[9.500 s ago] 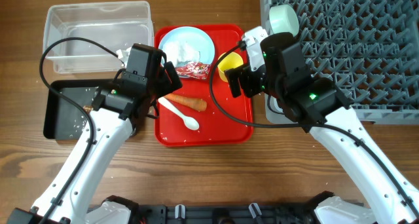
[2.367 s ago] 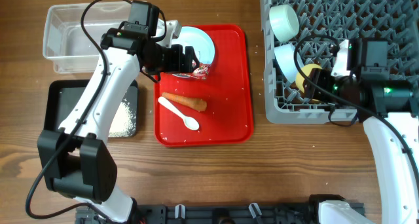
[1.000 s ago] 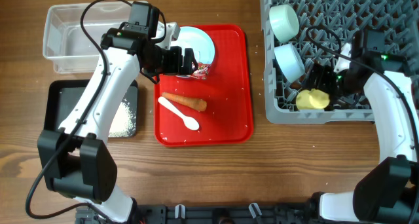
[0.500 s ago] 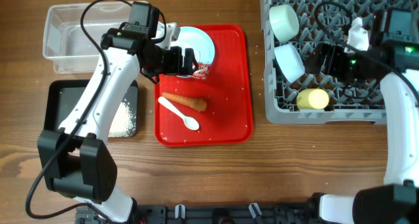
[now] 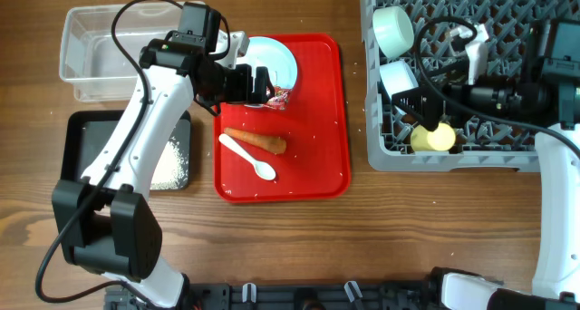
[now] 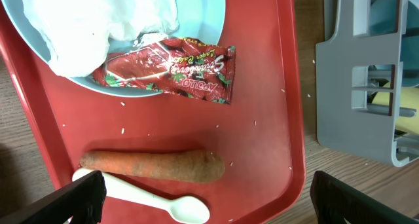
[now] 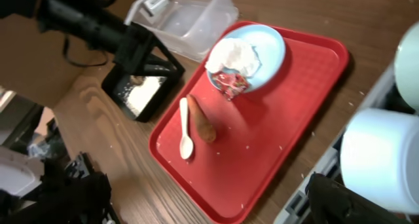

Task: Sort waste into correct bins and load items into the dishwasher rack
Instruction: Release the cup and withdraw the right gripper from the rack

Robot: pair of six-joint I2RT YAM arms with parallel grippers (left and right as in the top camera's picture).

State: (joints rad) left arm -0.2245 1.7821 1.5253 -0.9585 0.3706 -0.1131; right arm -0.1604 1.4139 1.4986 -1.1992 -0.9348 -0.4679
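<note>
Red tray (image 5: pixel 322 120) on wooden table (image 5: pixel 272 247)

Red printed wrapper (image 6: pixel 173 70) lies across the rim of the pale blue plate (image 5: pixel 283 63); crumpled white tissue (image 6: pixel 111 21) sits on the plate. Carrot (image 5: pixel 256 140) lies flat, white spoon (image 5: pixel 246 156) just beside it. Rice grains (image 5: pixel 172 163) are heaped in the black tray (image 5: pixel 82 156). First bowl (image 5: pixel 393 27), second bowl (image 5: pixel 399 77) and yellow cup (image 5: pixel 433 138) lie tipped in the grey rack (image 5: pixel 471 158).

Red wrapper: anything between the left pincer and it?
Nothing visible. The open left pincer hovers by the red wrapper, which lies uncovered across the plate rim; the tissue only borders it.
</note>
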